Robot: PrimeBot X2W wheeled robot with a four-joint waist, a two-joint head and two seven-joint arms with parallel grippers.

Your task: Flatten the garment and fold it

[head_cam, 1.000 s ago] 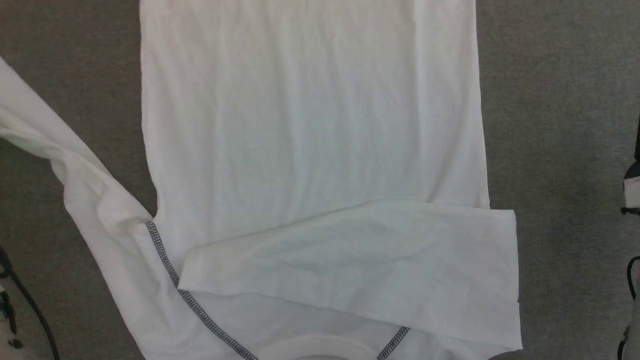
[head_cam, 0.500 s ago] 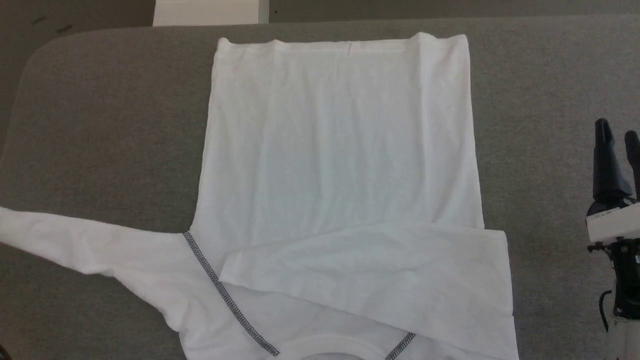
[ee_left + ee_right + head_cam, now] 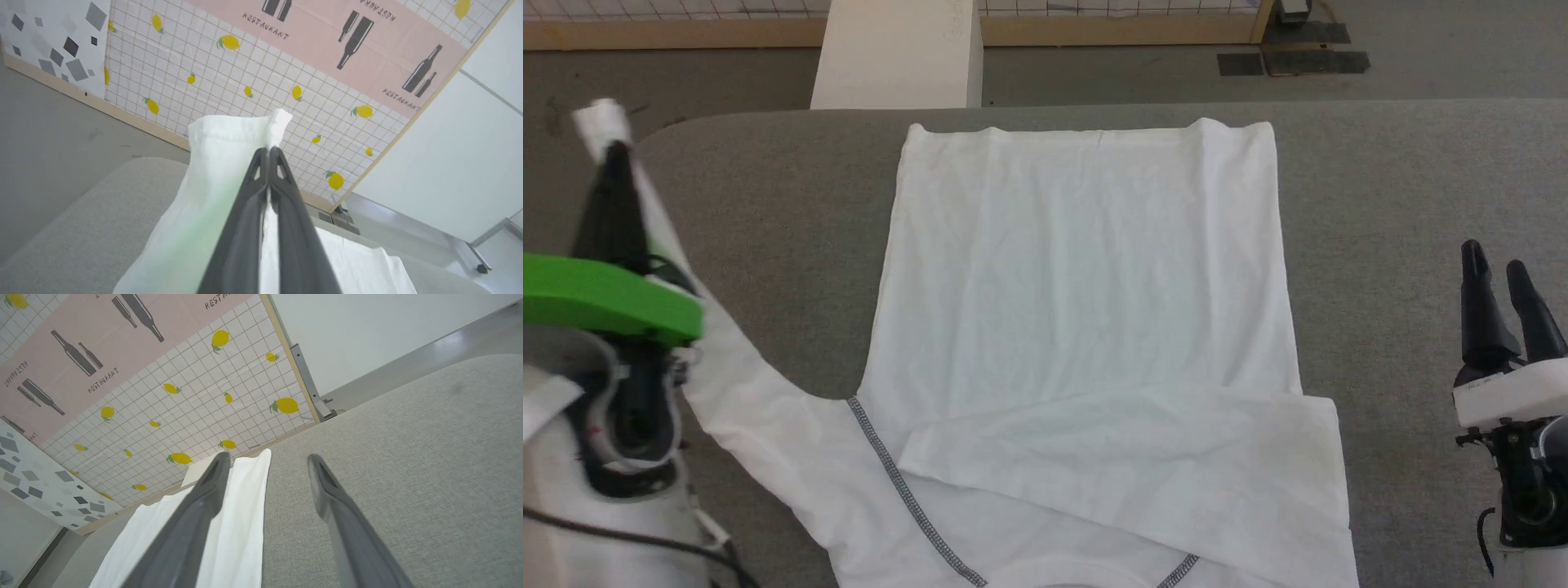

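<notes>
Done, low in the head view: the garment lies spread on the grey table, and one sleeve is already folded across the chest just above the collar.
Under way, left side of frame: the left gripper has its fingers pressed together on the other sleeve's cuff and holds it up off the table at upper left.
Idle, right edge: the right gripper is spread wide over bare table beside the shirt, holding nothing.
Left, by my reading: lay that raised sleeve across, then fold the body. Roughly the early half.
Look, collar end: thin white cloth with a dark zigzag seam running diagonally.
Look, middle: torso flat with faint lengthwise creases.
Look, far end: hem straight, close to the table's far edge, with a white box beyond.
</notes>
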